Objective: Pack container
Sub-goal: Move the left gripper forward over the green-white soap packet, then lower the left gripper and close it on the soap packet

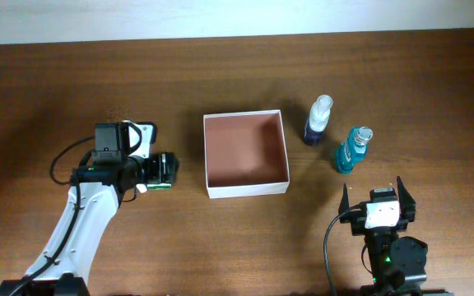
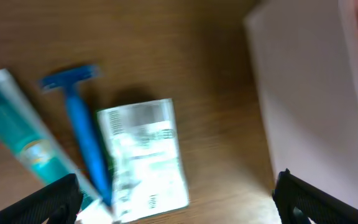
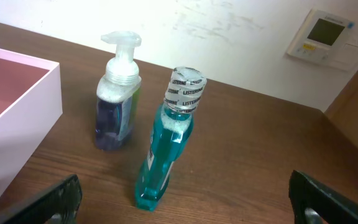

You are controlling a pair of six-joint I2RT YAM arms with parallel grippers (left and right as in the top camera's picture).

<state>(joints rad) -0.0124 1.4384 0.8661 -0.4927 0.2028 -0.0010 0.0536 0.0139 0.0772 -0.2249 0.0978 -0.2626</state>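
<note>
Seemingly both spread wide, left end effector (image 2: 178,196) nears the container (image 1: 248,190) edge, right end effector (image 3: 185,199) well apart.

You can reach straight down into the square white-walled box (image 1: 248,190). On its right a dark-blue pump bottle (image 1: 317,121) and a teal mouthwash bottle (image 1: 351,150) stand close together. On its left, bare brown desk (image 2: 222,124) separates it from a white printed packet (image 2: 145,158).
</note>
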